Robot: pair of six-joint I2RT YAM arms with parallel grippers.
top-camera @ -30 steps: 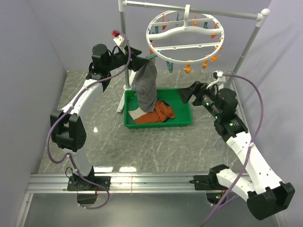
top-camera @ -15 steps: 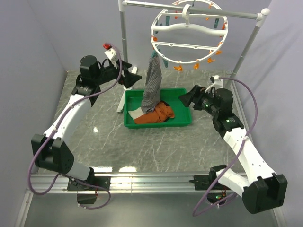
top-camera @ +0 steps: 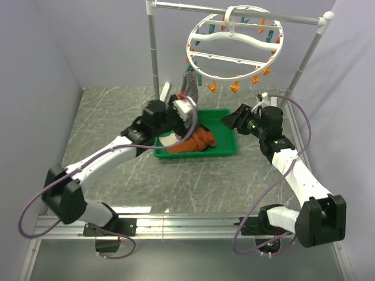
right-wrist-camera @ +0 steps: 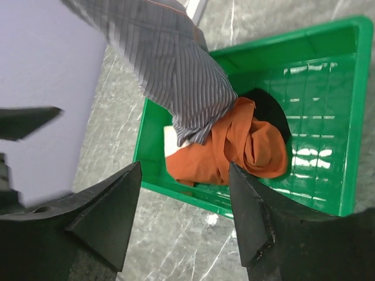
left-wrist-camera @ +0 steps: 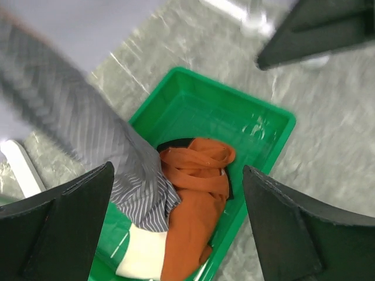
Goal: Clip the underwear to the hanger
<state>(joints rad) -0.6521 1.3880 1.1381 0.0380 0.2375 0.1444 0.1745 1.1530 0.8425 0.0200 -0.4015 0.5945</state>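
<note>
Left gripper (left-wrist-camera: pixel 177 170) spread wide, right gripper (right-wrist-camera: pixel 184 167) parted, both arms extended forward

Tray (top-camera: pixel 225 153) right end bare, open from above; left end filled by orange garment (top-camera: pixel 199 139), white cloth (left-wrist-camera: pixel 140 257); underwear (right-wrist-camera: pixel 170 76) hangs from hanger (top-camera: pixel 188 47) into tray's left rear; rack post (top-camera: pixel 155 58) just behind.

My table (top-camera: pixel 193 181) is a grey slab veined with white, walled in on three sides. A green tray (top-camera: pixel 222 153) sits flat on it, toward the far middle, long side across. The white-and-grey rack frame (top-camera: pixel 154 58) stands with one post at the far left of the tray and one at the far right corner. A metal rail (top-camera: pixel 187 225) along the near edge carries my two bases
</note>
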